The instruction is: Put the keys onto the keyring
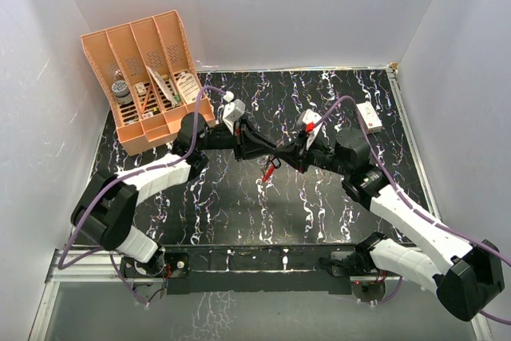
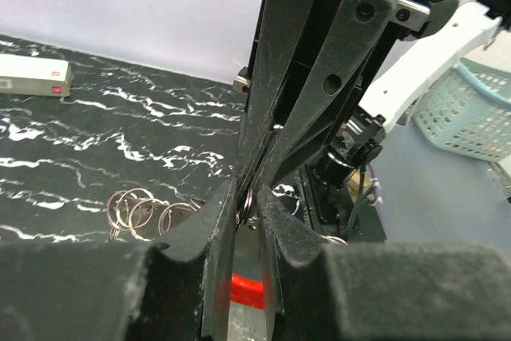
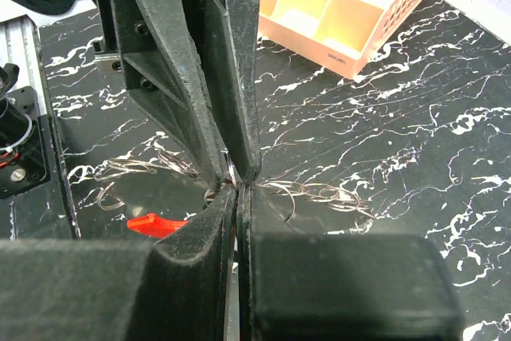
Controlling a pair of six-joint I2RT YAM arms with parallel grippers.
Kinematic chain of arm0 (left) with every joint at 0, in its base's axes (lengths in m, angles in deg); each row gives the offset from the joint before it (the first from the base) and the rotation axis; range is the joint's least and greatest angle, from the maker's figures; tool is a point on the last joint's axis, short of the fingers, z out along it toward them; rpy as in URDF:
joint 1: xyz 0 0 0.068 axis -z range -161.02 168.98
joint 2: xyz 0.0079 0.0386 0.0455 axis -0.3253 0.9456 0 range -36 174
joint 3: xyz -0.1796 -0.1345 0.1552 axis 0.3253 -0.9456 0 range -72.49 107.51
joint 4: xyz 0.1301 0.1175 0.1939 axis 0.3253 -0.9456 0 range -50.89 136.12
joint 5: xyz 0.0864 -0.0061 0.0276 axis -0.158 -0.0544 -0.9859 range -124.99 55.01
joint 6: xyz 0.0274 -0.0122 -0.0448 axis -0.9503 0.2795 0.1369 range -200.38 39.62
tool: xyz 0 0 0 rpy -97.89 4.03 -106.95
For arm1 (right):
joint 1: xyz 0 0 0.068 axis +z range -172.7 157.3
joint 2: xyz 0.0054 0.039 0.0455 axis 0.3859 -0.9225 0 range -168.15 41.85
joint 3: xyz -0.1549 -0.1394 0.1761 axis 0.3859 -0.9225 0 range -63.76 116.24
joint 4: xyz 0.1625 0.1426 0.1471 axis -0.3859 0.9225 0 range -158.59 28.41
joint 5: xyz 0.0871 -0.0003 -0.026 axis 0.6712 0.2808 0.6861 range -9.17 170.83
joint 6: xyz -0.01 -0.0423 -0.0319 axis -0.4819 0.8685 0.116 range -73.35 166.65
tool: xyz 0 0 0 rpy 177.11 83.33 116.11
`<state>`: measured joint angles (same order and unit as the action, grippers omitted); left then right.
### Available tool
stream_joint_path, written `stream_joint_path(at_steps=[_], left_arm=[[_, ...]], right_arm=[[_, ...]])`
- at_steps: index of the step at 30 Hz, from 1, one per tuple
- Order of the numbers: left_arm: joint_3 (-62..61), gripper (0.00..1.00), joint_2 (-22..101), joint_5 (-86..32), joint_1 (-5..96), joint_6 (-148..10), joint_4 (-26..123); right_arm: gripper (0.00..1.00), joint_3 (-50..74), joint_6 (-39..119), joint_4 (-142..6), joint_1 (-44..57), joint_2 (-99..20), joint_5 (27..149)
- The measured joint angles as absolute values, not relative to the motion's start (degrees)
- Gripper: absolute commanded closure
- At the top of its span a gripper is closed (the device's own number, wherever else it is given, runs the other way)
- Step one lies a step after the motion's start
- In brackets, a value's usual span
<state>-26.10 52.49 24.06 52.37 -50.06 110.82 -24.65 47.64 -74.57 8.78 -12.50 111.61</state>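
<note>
**Clerk:** Item one?

**Keeper:** Keyring (image 1: 269,172). One thin pale metal loop with a thick bright red tag hanging from it. The red part hangs lowest.

**Clerk:** Location?

**Keeper:** In the air above the middle of the black marbled bench (image 1: 239,221), right where the two hands meet tip to tip.

**Clerk:** Left hand (image 2: 246,197)?

**Keeper:** Fingers narrow, a slim gap between them. The loop's wire sits at the tips and the red tag shows lower in the gap. I cannot tell from this close view whether it truly pinches.

**Clerk:** Right hand (image 3: 238,189)?

**Keeper:** Fingers pressed together at the tips, facing the left hand's.

**Clerk:** Other stock?

**Keeper:** Loose split rings (image 2: 140,213) lying on the bench under the hands. Orange compartment organizer (image 1: 152,77), far left corner. Small white box with a red mark (image 1: 368,116), far right.
</note>
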Motion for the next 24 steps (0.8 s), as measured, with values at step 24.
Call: stream_joint_path(at_steps=[24], left_arm=[[-21.44,0.84,44.82,17.0,52.94,-80.02,68.4]], right_arm=[[1.0,-17.76,49.76,-65.23,8.78,-19.71,111.46]])
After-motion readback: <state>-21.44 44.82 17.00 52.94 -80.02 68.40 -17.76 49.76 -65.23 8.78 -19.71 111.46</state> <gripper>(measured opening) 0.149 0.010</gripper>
